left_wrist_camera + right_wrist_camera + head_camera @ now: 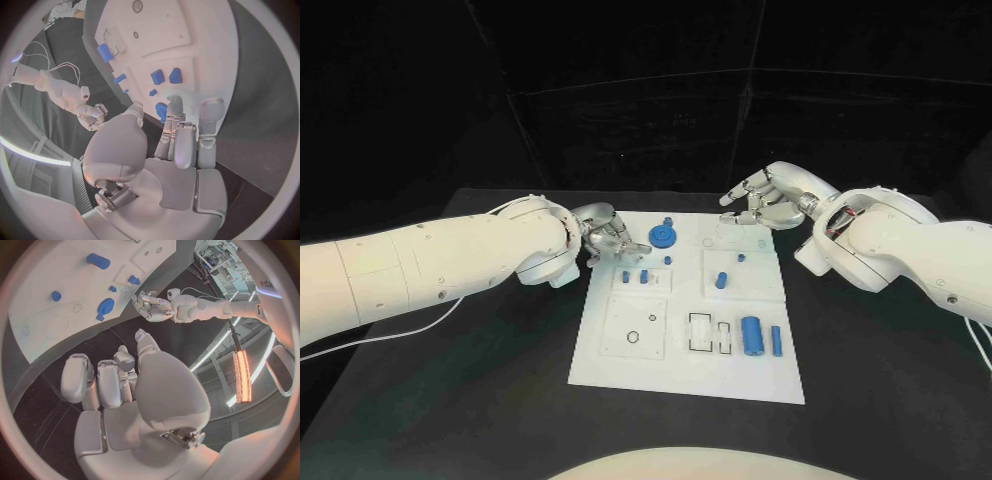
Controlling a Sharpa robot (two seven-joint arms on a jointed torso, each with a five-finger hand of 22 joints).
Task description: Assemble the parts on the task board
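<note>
The white task board [689, 330] lies in the middle of the black table. On it are a round blue part [664, 236] at the far edge, small blue blocks [636, 277], a blue peg [721, 281], and a blue cylinder [751, 335] beside a thin blue bar [776, 340]. My left hand [600, 240] hovers at the board's far left corner, fingers loosely bent, holding nothing. My right hand [764, 205] hangs over the far right corner, also holding nothing. The left wrist view has the fingers [176, 112] just short of the round part [162, 111].
A white cable [387, 335] trails over the table under my left arm. Outlined recesses [708, 333] and a ring mark [635, 337] sit on the board's near half. Black table surrounds the board, with dark curtains behind.
</note>
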